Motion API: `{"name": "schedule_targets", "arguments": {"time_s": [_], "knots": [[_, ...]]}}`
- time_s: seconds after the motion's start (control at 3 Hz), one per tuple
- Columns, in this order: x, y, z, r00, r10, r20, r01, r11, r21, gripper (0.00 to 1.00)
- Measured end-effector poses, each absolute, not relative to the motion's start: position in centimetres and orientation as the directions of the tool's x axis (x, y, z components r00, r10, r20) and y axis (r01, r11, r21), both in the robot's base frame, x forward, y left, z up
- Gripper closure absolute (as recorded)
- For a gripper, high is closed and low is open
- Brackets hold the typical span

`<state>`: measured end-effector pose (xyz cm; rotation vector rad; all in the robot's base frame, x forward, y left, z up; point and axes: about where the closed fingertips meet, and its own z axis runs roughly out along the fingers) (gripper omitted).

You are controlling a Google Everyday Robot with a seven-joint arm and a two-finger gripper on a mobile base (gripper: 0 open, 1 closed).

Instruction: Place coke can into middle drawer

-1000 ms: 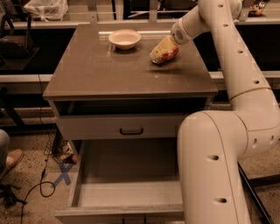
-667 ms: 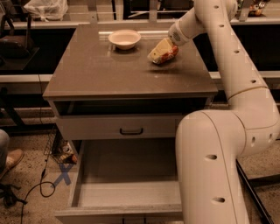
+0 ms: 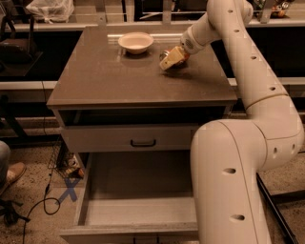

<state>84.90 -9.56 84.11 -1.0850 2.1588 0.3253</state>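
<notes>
My gripper (image 3: 169, 59) is low over the back right of the brown cabinet top (image 3: 119, 81), right of the cream bowl (image 3: 136, 42). A small patch of the orange-red coke can (image 3: 183, 54) shows at the gripper; most of the can is hidden by it. The middle drawer (image 3: 138, 209) is pulled open below, with a bare pale grey floor. My arm's large white link (image 3: 233, 181) covers its right part.
A closed drawer front with a black handle (image 3: 143, 142) sits above the open drawer. A person's shoe (image 3: 12, 174), a black cable (image 3: 35, 209) and a blue tape cross (image 3: 69, 189) lie on the floor at the left. A plastic bag (image 3: 50, 8) sits at the back left.
The gripper has shifted slightly left and toward the front on the cabinet top. The bowl and the drawer have not moved.
</notes>
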Motion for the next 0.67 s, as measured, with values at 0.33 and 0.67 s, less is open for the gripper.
{"name": "schedule_targets", "arguments": {"time_s": [0.33, 0.67], "knots": [[84.6, -10.3, 83.8, -0.415, -0.604, -0.680, -0.780, 0.621, -0.075, 0.55], [83.8, -11.3, 85.2, -0.377, -0.612, -0.695, -0.791, 0.603, -0.103, 0.78]]}}
